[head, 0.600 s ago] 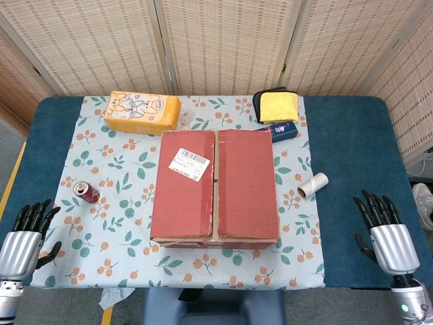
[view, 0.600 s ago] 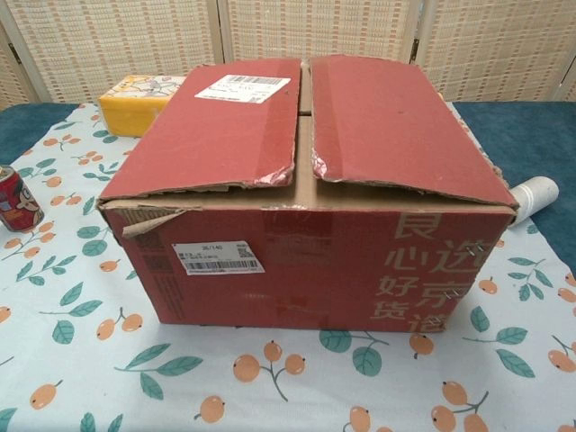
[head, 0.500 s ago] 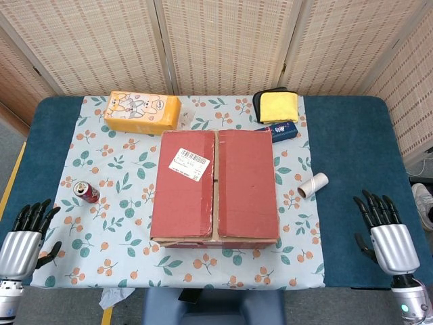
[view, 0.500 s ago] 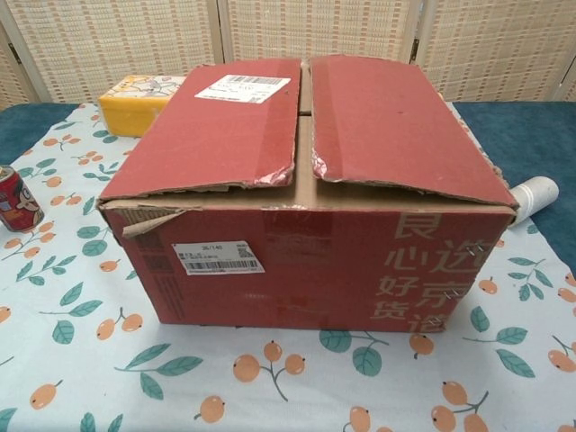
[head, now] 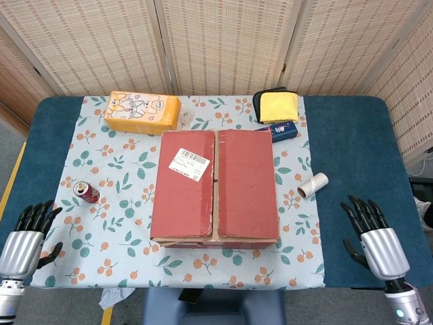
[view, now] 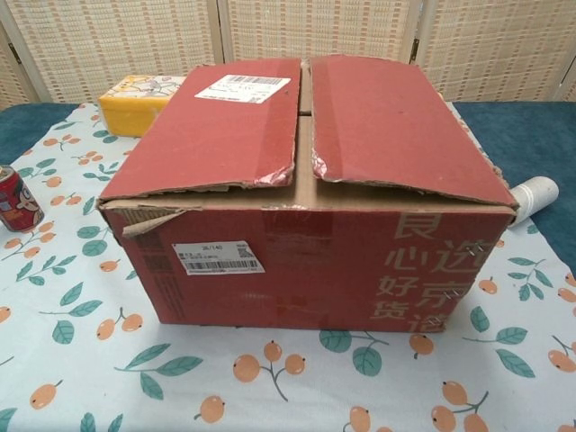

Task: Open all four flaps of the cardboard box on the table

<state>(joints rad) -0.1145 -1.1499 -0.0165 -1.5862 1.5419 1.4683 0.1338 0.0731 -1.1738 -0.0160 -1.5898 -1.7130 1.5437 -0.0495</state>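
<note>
A red cardboard box point(head: 214, 186) point(view: 306, 189) stands in the middle of the table with its two long top flaps folded down, meeting at a centre seam. A white shipping label point(head: 189, 164) is on the left flap. My left hand point(head: 27, 237) hovers at the table's near left corner, fingers spread, holding nothing. My right hand point(head: 369, 232) hovers near the table's front right edge, also with fingers apart and empty. Both hands are well clear of the box. Neither hand shows in the chest view.
A red soda can point(head: 85, 191) stands left of the box. A yellow carton point(head: 142, 112) lies at the back left; a yellow cloth point(head: 278, 105) and a blue packet point(head: 283, 130) at the back right. A white roll point(head: 312, 185) lies right of the box.
My right hand has shifted slightly left and toward the near edge. The left hand and the box are as before.
</note>
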